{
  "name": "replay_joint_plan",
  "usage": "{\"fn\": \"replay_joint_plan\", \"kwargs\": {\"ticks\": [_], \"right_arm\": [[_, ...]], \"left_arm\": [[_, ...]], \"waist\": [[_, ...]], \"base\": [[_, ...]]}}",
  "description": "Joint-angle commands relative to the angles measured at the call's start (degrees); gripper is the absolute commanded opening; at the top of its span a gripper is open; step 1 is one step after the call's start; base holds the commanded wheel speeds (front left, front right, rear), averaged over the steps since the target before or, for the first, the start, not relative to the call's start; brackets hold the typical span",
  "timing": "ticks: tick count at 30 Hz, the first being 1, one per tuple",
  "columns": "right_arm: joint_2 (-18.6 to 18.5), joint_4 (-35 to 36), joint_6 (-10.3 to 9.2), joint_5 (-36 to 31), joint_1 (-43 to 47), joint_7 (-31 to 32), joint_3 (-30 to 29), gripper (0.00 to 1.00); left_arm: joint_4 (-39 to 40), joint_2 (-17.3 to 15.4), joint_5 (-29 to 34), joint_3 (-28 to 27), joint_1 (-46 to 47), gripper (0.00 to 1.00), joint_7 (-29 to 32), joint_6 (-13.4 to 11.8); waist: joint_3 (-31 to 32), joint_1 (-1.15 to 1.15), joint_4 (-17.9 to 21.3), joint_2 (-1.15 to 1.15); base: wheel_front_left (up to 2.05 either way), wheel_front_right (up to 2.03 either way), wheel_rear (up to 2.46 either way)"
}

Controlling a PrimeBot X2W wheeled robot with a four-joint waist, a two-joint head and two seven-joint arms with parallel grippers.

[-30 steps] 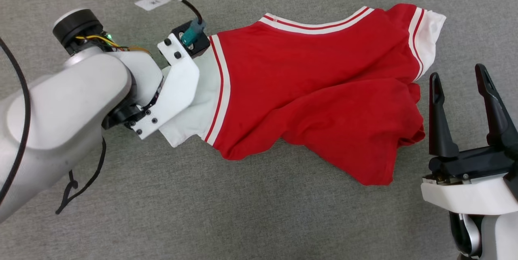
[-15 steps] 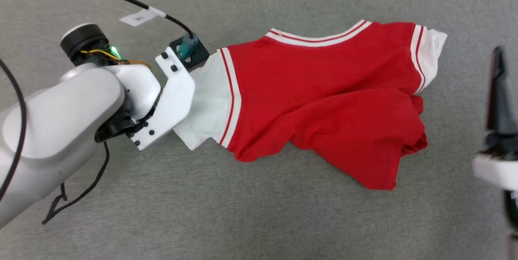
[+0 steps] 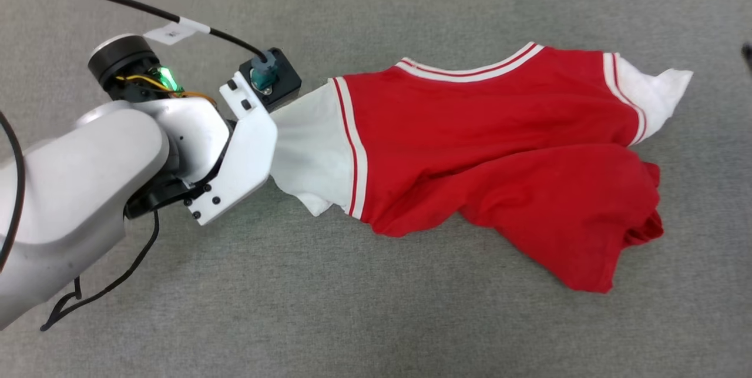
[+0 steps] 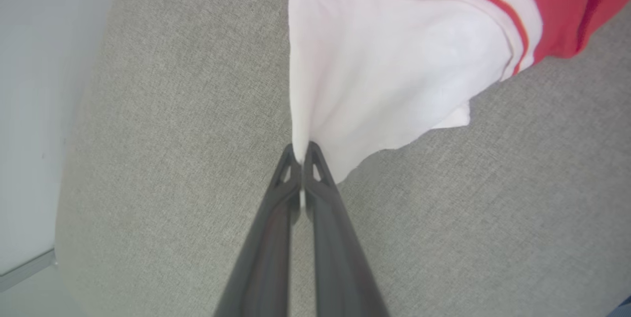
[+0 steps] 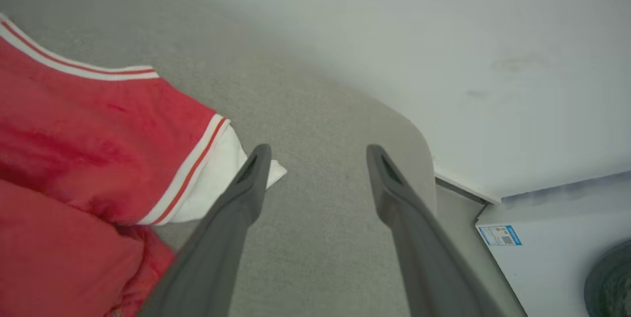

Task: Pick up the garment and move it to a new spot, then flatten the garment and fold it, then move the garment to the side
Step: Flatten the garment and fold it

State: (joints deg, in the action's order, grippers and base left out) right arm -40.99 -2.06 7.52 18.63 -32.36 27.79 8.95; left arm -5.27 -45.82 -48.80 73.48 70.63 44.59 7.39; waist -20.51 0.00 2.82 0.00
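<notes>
My left fingers (image 4: pixel 286 184) are pinched shut on the white sleeve edge of the garment (image 3: pixel 499 154), a red jersey lying crumpled across the grey worktop (image 3: pixel 352 319). My right fingers (image 5: pixel 254 169) stand wide apart, holding nothing, near the other white sleeve.

Bare grey surface (image 3: pixel 352 319) lies open around the garment (image 3: pixel 499 149); a wall (image 5: pixel 443 36) bounds its far edge.
</notes>
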Motion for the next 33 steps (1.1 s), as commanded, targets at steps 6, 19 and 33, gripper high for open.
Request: {"fn": "replay_joint_plan", "kwargs": {"ticks": [6,19,33], "right_arm": [[-9.2,-3.1,-0.06,14.0,-8.6,23.4,9.3,1.0],[-5.0,-9.7,-0.06,19.4,-14.3,34.9,6.3,1.0],[-1.9,-12.8,-0.07,18.8,-9.7,31.6,7.9,0.0]], "left_arm": [[2.2,0.5,1.4,-0.1,2.9,0.0,-2.0,0.0],[3.4,0.6,3.2,-0.1,8.1,0.0,-5.1,0.0],[2.0,0.9,3.3,-0.1,6.7,0.0,-6.7,0.0]], "waist": [[-4.6,0.0,-2.6,0.0],[-12.2,0.0,-6.0,0.0],[-12.2,0.0,-5.9,0.0]], "base": [[0.0,0.0,0.0],[0.0,0.0,0.0],[0.0,0.0,0.0]]}}
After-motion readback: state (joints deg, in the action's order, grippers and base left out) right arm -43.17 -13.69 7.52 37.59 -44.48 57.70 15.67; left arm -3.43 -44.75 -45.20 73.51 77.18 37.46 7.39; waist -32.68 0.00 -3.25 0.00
